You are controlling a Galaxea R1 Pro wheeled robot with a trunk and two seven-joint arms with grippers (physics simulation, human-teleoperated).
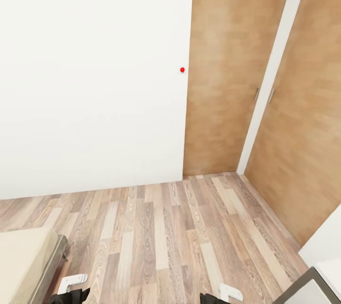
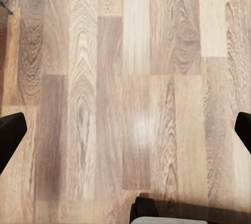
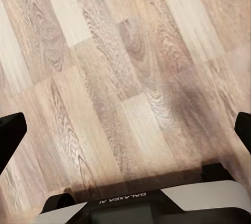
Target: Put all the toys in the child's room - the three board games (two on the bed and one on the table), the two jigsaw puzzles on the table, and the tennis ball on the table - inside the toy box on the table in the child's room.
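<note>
The bed (image 1: pixel 23 261) is the one task item identifiable in the head view. A corner of it occupies the lower left of that view, with a beige sheet on top and a dark grey frame along its edge. It stands on the wood-plank floor (image 1: pixel 161 237). At the lower right of the same view, the corner of a white-topped unit (image 1: pixel 327 247) with a dark grey edge enters the picture; whether this is the tabletop cannot be told from so small a part.

Left gripper (image 2: pixel 125 130): in the left wrist view the two dark fingertips (image 2: pixel 10 135) sit at opposite edges of the picture, spread wide apart, with nothing between them. The gripper hangs above bare floor planks. A dark rounded part of the robot base (image 2: pixel 146 208) appears below it.

Right gripper (image 3: pixel 125 130): in the right wrist view the fingertips (image 3: pixel 10 137) are likewise spread wide and hold nothing. Bare floor lies beneath. A grey and black section of the robot body bearing reversed lettering (image 3: pixel 157 203) crosses the near edge of that picture.

In the head view, white and black parts of both arms (image 1: pixel 71 287) show at the bottom edge, the left arm just beside the bed corner and the right arm right of centre.

Surroundings: a plain white wall (image 1: pixel 90 81) faces the robot, carrying a small red dot (image 1: pixel 182 69). To its right stand wood-veneer wardrobe doors (image 1: pixel 222 81) with slim handles (image 1: pixel 264 95), meeting the floor at the room corner.
</note>
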